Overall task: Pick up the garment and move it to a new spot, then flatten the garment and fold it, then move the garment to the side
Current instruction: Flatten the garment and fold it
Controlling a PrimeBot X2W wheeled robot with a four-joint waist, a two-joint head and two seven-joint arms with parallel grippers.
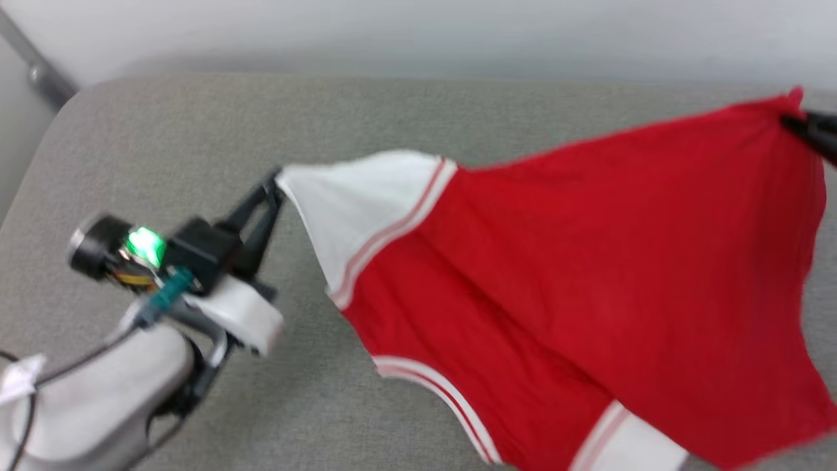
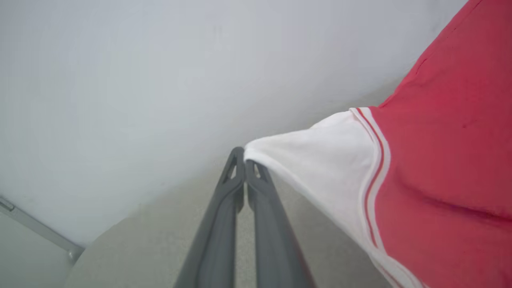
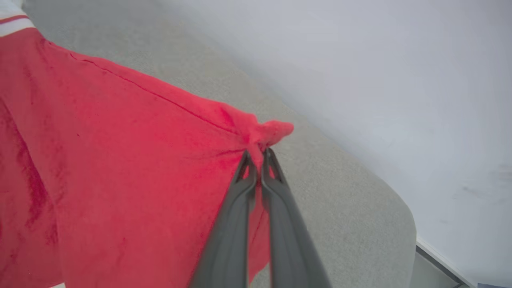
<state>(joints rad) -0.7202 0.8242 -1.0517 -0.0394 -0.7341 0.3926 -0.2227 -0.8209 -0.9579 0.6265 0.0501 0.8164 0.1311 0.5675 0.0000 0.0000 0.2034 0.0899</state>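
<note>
Above grey surface (image 1: 196,131), left claw (image 1: 278,178) clamps garment (image 1: 588,261) sleeve; right claw (image 3: 258,154) clamps red corner.

bench (image 1: 196,131): before the robot, running back to the wall (image 1: 418,33) behind it.
shirt (image 1: 588,261): stretched over the bench between the two hands, mostly over the right half; whether its low part touches the bench is unclear.
left hand (image 1: 278,180): left of the shirt, fingers pinched on the tip of a sleeve (image 1: 353,203).
right hand (image 1: 788,121): far right, near the bench's back edge, fingers pinched on a bunched corner of the shirt.
second sleeve (image 1: 628,445): nearest the robot, right of centre.
bar (image 1: 39,72): far left, beyond the bench's back corner.
</note>
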